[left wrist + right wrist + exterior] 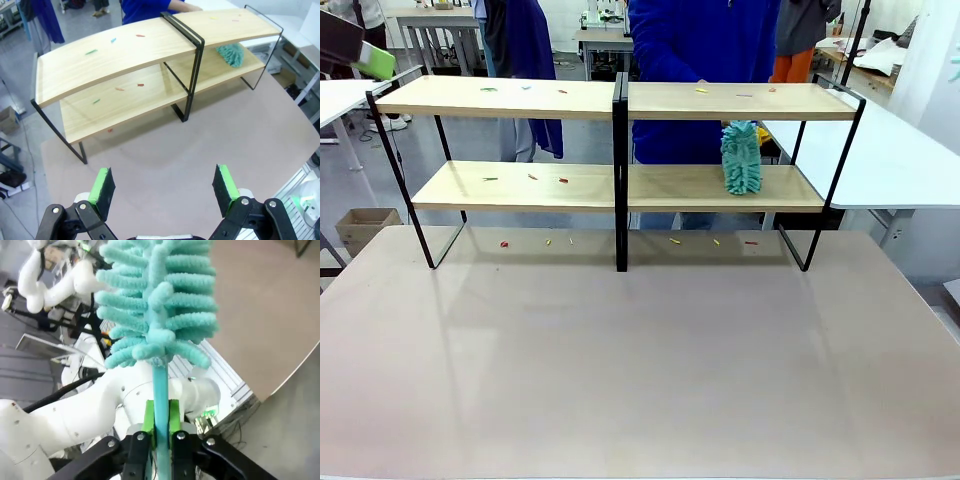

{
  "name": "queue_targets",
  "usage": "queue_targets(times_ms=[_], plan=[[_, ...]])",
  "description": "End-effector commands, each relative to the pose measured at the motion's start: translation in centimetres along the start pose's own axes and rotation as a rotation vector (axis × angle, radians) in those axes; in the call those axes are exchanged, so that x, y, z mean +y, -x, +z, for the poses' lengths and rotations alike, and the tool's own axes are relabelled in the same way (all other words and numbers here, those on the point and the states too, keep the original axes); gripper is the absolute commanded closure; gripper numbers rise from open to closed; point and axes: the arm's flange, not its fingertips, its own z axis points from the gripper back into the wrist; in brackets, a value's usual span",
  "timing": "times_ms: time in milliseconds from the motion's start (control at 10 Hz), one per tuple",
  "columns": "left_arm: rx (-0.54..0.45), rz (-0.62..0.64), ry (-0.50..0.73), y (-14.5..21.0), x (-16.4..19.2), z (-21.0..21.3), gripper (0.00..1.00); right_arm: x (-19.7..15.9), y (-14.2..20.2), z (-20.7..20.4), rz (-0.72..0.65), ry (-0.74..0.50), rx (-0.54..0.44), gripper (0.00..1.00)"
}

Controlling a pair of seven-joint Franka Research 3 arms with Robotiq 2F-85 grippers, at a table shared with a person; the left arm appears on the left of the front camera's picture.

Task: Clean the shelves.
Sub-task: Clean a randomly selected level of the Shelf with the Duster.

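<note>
Step in hand, as I read it: tool gripped, wiping not yet begun.

Your right gripper (160,421) is clamped on the thin handle of a teal duster (157,300). The handle runs straight out between the fingers, and the fluffy head sits beyond the fingertips, pointing away from the wrist. The duster's long axis is in line with the fingers. No board is near that head.

Your left gripper (164,184) is spread wide and holds nothing.

The shelves (125,55) stand well ahead of its fingertips, across bare table (200,145). Their long axis runs crosswise to the fingers, slanting from near-left to far-right in that wrist view. The open front faces the gripper, and both boards are level.

Small coloured scraps (562,181) lie on both tiers and on the table under the rack, so likely nothing is cleaned yet.

A second duster (741,158) stands on the lower board, right of the central post (620,170). I can't tell what keeps it upright. A person (700,40) stands just behind the rack.

Next move, my guess:
- Carry the held head over to one board.
- Lay it low and flat enough to get in under the top tier.
- Sweep along the long axis.
- Stop short of the central post and the thin frame ends.
- On the lower right half, watch for the second duster.
</note>
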Motion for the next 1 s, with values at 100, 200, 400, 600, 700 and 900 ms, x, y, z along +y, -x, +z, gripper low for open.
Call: queue_targets(times_ms=[100, 200, 400, 600, 700, 900], plan=[[0.0, -0.003, 0.004, 0.0, 0.1, 0.0, 0.0, 1.0, -0.3, -0.6, 0.012, -0.005, 0.047, 0.87], [0.0, -0.003, 0.004, 0.0, 0.1, 0.0, 0.0, 1.0, -0.3, -0.6, 0.012, -0.005, 0.047, 0.87], [0.0, -0.003, 0.004, 0.0, 0.1, 0.0, 0.0, 1.0, -0.3, -0.6, 0.012, -0.005, 0.047, 0.87], [0.0, -0.003, 0.004, 0.0, 0.1, 0.0, 0.0, 0.6, -2.0, -1.5, 0.033, 0.002, 0.044, 0.87], [0.0, -0.003, 0.004, 0.0, 0.1, 0.0, 0.0, 1.8, -3.9, -2.0, 0.066, 0.011, 0.044, 0.87], [0.0, -0.003, 0.004, 0.0, 0.1, 0.0, 0.0, 3.8, -11.3, -5.2, 0.043, 0.045, 0.046, 0.87]])
